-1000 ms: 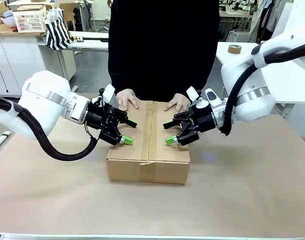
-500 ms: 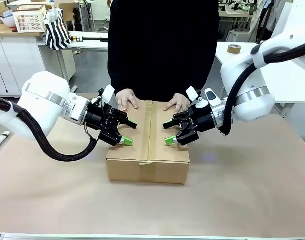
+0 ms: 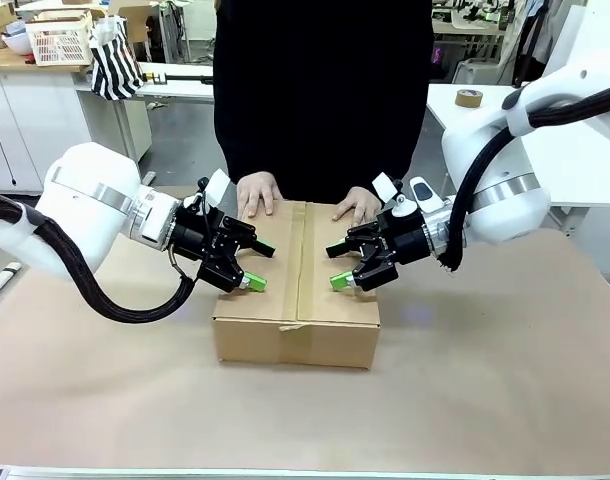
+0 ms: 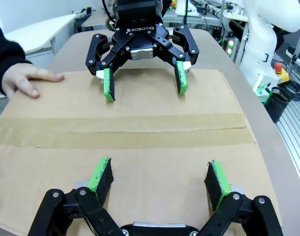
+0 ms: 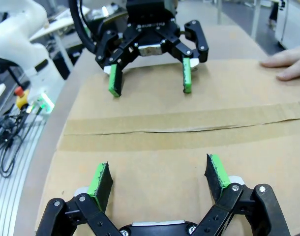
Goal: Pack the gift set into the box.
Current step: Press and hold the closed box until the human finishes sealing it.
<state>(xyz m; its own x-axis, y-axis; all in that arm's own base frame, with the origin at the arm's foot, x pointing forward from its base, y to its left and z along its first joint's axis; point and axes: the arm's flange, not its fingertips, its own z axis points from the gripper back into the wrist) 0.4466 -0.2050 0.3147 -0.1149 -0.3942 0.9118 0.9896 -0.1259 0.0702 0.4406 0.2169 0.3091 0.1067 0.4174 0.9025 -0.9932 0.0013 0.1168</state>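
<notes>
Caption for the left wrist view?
Open left gripper over the taped, closed box, facing the open right gripper.

Box (image 3: pixel 297 300) at centre of table (image 3: pixel 485 400), left gripper (image 3: pixel 260 267) over its left half, right gripper (image 3: pixel 335 267) over right half, person's hands (image 3: pixel 257 193) (image 3: pixel 357 205) on far edge.

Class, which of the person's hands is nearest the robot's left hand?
The person's hand at front-view left, beside the left hand; the other hand rests to the right of the tape.

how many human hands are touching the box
2: one hand rests on the far edge of the box at picture left, the other hand at picture right.
</notes>
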